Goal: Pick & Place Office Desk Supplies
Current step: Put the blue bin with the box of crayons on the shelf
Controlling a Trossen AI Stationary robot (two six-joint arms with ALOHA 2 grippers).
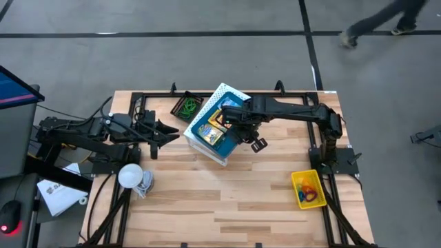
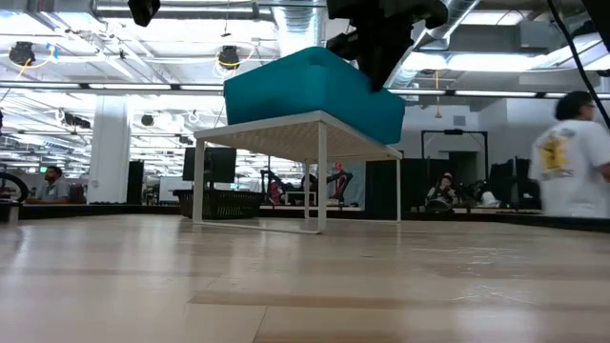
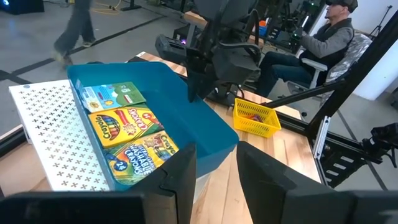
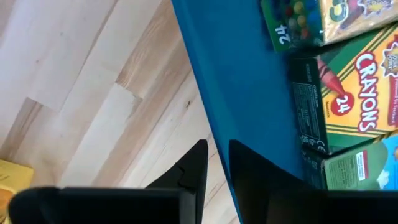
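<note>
A blue tray (image 3: 186, 118) sits on a white perforated stand (image 2: 295, 129) at the table's middle, toward the far edge. Three crayon packs (image 3: 127, 121) lie side by side in it. My right gripper (image 4: 217, 152) points down at the tray's right wall (image 4: 249, 93). Its fingers are slightly open and stand on either side of the rim, with a strip of table showing between the outer finger and the wall. My left gripper (image 3: 216, 168) hovers open left of the tray, pointing at it and holding nothing.
A black tray (image 1: 186, 107) with green rubber bands stands left of the stand by the far edge. A yellow tray (image 1: 308, 189) with small items sits near the right edge. A white bulb-like object (image 1: 131, 176) lies near the left. People move beyond the table.
</note>
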